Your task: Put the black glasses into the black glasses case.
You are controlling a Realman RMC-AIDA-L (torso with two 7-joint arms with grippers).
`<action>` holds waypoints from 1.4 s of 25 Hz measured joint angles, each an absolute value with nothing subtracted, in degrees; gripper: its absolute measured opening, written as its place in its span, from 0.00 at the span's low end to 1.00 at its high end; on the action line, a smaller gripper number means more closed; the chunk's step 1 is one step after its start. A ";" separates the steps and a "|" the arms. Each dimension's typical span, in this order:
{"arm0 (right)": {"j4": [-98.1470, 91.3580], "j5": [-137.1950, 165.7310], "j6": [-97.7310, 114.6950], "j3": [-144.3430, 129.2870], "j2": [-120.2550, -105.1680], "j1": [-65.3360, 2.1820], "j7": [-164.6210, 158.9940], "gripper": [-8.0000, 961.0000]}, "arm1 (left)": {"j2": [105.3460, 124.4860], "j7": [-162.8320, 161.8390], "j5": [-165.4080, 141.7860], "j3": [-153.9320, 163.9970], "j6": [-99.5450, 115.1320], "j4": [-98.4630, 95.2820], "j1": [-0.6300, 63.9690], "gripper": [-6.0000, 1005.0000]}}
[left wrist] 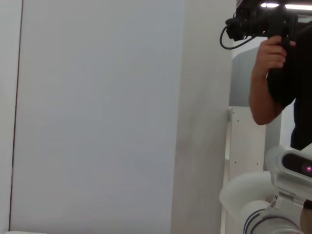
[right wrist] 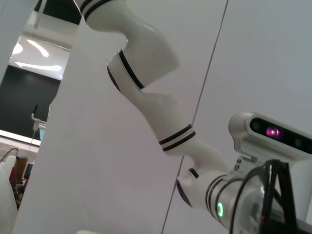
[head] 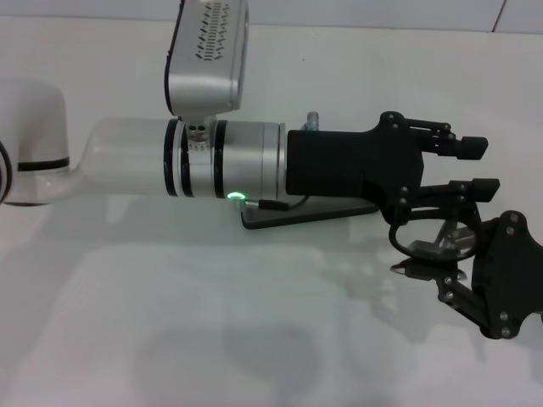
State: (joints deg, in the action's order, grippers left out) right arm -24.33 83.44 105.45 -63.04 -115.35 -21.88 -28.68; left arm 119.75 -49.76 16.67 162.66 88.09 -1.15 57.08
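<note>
The left gripper [head: 462, 165], jaws spread, meets the right gripper [head: 475, 254], which pinches the black glasses [head: 437, 243] between its jaws. The left arm mostly hides the black glasses case [head: 297, 214].

White table [head: 212, 322], black glasses case [head: 297, 214]
</note>
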 joint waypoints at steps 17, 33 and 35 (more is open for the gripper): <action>-35.76 85.34 88.22 -67.83 -116.15 -20.99 -32.33 0.12 | 119.43 -46.06 33.38 160.28 80.19 7.57 53.38 0.48; -66.66 94.47 37.59 -107.71 -115.95 -15.36 -49.01 0.12 | 119.41 -46.05 36.16 160.29 79.58 7.90 51.30 0.48; -66.75 94.73 31.10 -111.79 -115.97 -15.72 -48.87 0.12 | 119.51 -46.05 36.17 160.45 79.32 7.90 51.64 0.48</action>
State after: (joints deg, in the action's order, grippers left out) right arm -66.75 94.73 31.10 -111.79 -115.97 -15.72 -48.88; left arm 119.51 -46.05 36.17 160.45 79.32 7.90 51.64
